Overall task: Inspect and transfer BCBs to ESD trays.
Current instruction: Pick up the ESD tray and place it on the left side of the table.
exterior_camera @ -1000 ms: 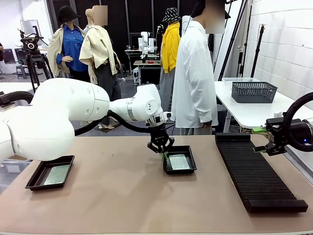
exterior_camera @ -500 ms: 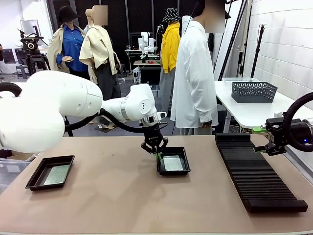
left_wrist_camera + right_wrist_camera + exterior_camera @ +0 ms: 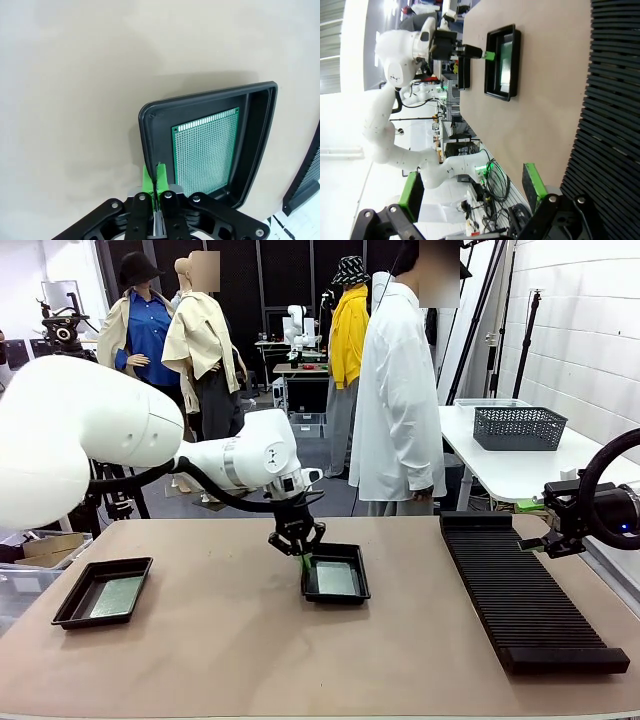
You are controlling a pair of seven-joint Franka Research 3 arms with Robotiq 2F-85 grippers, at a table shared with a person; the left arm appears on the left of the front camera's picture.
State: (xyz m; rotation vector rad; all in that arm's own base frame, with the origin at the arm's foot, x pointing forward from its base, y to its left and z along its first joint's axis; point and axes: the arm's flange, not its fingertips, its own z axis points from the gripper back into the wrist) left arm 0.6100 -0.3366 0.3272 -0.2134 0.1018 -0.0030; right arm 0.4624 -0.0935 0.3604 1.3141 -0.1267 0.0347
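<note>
My left tool (image 3: 300, 556) is clamped on the rim of the middle tray (image 3: 352, 595), its board (image 3: 337, 579) lying flat; my right tool (image 3: 470, 192) stands apart beside the rack (image 3: 520, 600).

So the left gripper (image 3: 299, 552) is down at the middle of the table (image 3: 250, 650), pinched tight on the rim of a black ESD tray (image 3: 336, 575), on its left side. That tray sits just to the gripper's right, with a green BCB (image 3: 338, 579) lying flat inside. Way off to the gripper's left there's a second tray (image 3: 103, 591) holding another board (image 3: 115, 596). Far off on its other side is a long black ribbed rack (image 3: 525, 602), and the right gripper (image 3: 548, 542) hovers by that rack's far end. A mannequin in a white shirt (image 3: 398, 390) stands behind the table.
</note>
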